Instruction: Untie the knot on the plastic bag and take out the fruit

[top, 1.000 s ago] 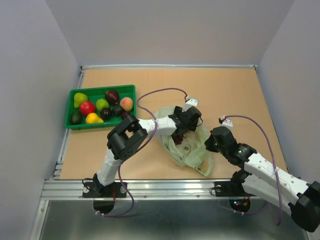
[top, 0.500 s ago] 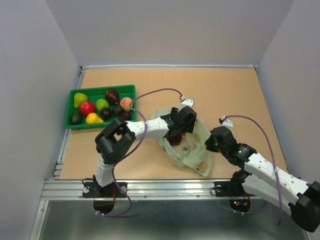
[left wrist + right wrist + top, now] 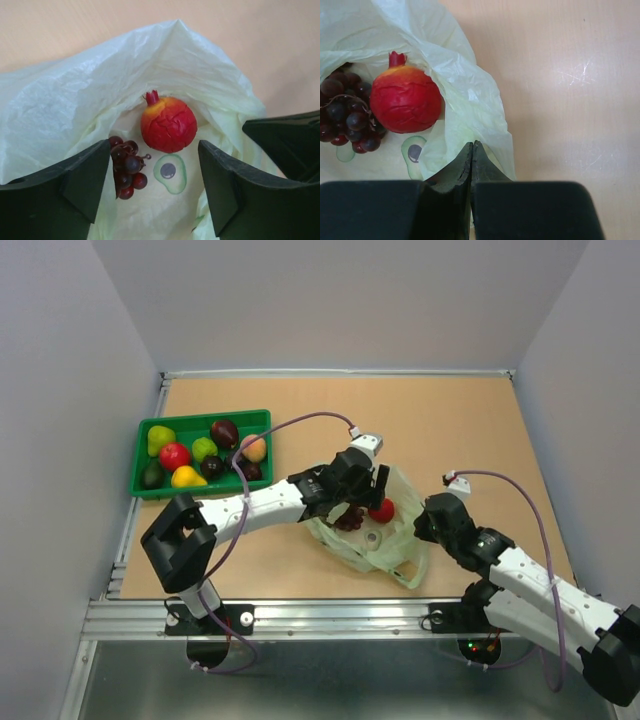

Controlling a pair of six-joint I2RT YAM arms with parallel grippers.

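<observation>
1. Green tray [image 3: 200, 417]: far left of the table [image 3: 450, 430], well apart from the bag. It holds assorted fruit and is the likely drop-off point.
2. Left gripper [image 3: 153, 150]: fingers spread wide and holding nothing, poised over the bag's open mouth. Both remaining pieces of fruit lie between the fingers in the wrist view.
3. Grape bunch [image 3: 127, 165]: dark purple, lying inside the bag on its lower film, just beside the red fruit on its left. It is soft and irregular, so it is best taken by the stem end or the upper cluster.
4. Red fruit [image 3: 168, 124]: round, with a small crown, resting inside the bag against the back fold. It is the easier pick. Centre the fingers on its widest part and close gently, since a smooth ball can squirt sideways.
5. Plastic bag [image 3: 465, 90]: pale green and crumpled, lying mid-table. No knot shows and the mouth gapes open. The thin film could catch in the descending fingers, so keep them clear of the folds.
6. Right gripper [image 3: 471, 147]: fingers pressed together, seemingly nipping the bag's right rim. It should keep that rim taut and low while the fruit is lifted out.
</observation>
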